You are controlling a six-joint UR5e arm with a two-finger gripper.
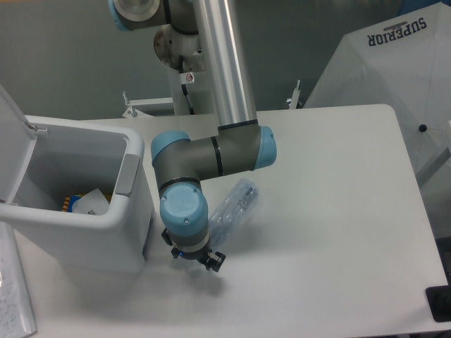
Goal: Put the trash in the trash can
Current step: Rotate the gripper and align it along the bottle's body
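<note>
**Robot arm reaches low beside open trash can, bottle lying on tabletop**

A UR5e arm bends down over the white tabletop (338, 232), its gripper (194, 256) pointing at the surface just beside the trash can (106, 232), toward the table's left front part. The fingers show below the wrist housing and are open, and nothing can be seen held between them. The clear plastic water bottle (236, 205), partly crushed, lies tilted on the tabletop just right of the wrist, its lower end hidden behind it, roughly midway between the back and front edges. The crumpled wrapper cannot be made out. The boxy white can stands at the left edge with its hinged lid (13, 134) raised, a grey panel (127, 172) on its right rim, and a few scraps (84, 202) visible inside. A white umbrella (394, 63) printed "SUPERIOR" sits beyond the table's back right corner
</note>
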